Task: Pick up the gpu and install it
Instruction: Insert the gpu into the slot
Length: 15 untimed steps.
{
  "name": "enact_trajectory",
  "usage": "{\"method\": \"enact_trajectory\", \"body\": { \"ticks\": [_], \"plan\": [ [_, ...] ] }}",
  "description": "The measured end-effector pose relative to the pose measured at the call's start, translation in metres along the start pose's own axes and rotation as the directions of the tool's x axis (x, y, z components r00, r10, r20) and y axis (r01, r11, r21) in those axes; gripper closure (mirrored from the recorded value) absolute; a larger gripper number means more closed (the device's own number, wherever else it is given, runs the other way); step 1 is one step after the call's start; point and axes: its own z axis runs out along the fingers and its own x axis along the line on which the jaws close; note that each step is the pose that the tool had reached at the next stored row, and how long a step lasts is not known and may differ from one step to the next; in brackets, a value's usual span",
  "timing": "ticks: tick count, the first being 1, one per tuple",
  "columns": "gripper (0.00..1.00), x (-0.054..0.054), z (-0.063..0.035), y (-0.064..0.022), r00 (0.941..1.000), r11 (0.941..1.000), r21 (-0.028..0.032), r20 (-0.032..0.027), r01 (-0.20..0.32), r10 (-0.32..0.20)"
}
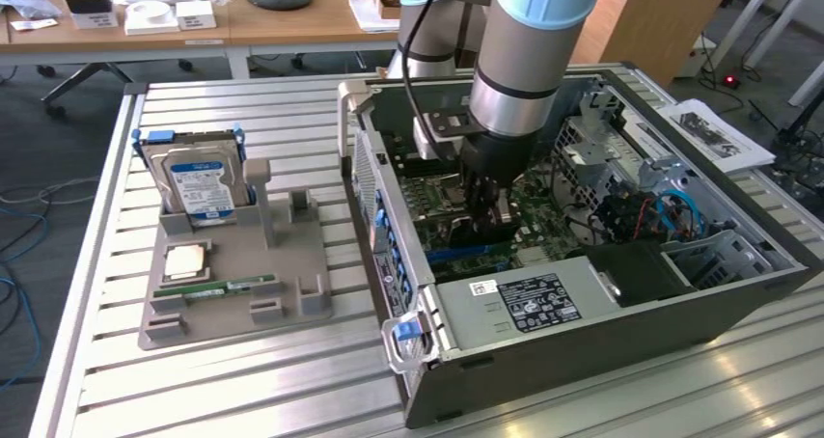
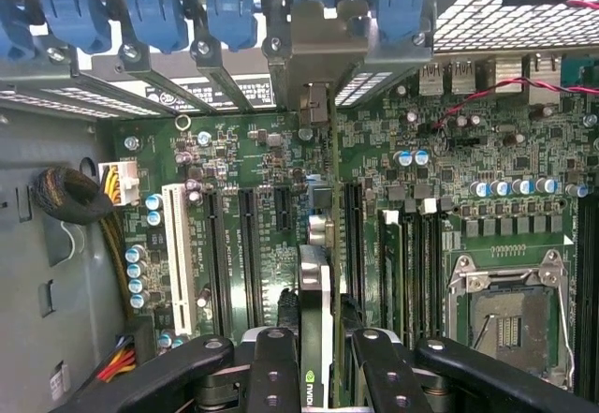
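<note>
While pincer [image 2: 318, 349] clamps gpu [image 2: 315, 291] edge-on, slots [image 2: 245, 244] seemingly close

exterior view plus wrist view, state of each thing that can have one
computer case, on its side, panel off
tool, shut on the gpu
gpu, gripped edge-on inside the case
hard drive, upright in the holder
memory stick, flat in the holder

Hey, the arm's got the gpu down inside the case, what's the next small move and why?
Probably a short, slow push straight down toward the motherboard. The gripper is shut on the gpu, which stands edge-on over the board with its metal bracket beside the rear slot covers. Whether its edge has met a slot is hidden.
</note>
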Motion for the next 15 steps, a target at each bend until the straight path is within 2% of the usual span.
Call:
{"method": "enact_trajectory", "body": {
  "ticks": [15],
  "plan": [
    [0.73,0.0007,0.0037,-0.0001,1.0000,1.0000,0.0001,0.0001,-0.009,0.009]
  ]
}}
